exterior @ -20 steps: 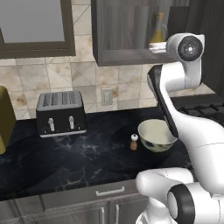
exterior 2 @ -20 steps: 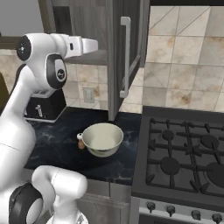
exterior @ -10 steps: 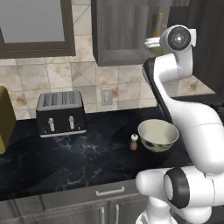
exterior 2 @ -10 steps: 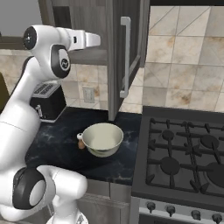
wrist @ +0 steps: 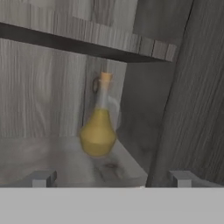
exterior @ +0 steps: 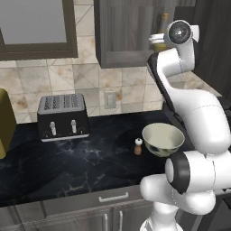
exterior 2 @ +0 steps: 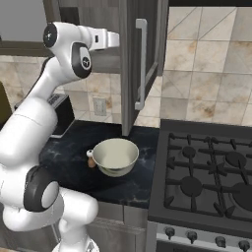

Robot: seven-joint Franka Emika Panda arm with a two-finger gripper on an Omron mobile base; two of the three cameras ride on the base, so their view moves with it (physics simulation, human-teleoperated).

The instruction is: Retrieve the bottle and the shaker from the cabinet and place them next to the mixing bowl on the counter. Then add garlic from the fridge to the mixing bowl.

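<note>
Gripper [wrist: 111, 177]: jaws standing wide apart and gripping nothing, two small grey square tips pointing into the cabinet [wrist: 192, 109], probably lining up for a grasp.

Bottle [wrist: 98, 127]: standing upright on the cabinet's shelf board, ahead of the tips and a little left of centre, well short of contact. Amber-yellow glass, bulbous base, thin neck, orange-brown stopper; smooth and rounded, so likely best gripped across the belly or neck.

Cabinet: dark grey wood-grain, door hanging open.

Shaker [exterior: 138, 146]: small brown wooden body, white top, sitting on the counter [exterior: 81, 158] just beside the mixing bowl [exterior: 163, 139], seemingly already delivered.

Mixing bowl: round, cream-white inside, greyish outside, sitting open-side-up, ready to receive garlic.

Counter: black marble-look surface with thin white veins.
</note>
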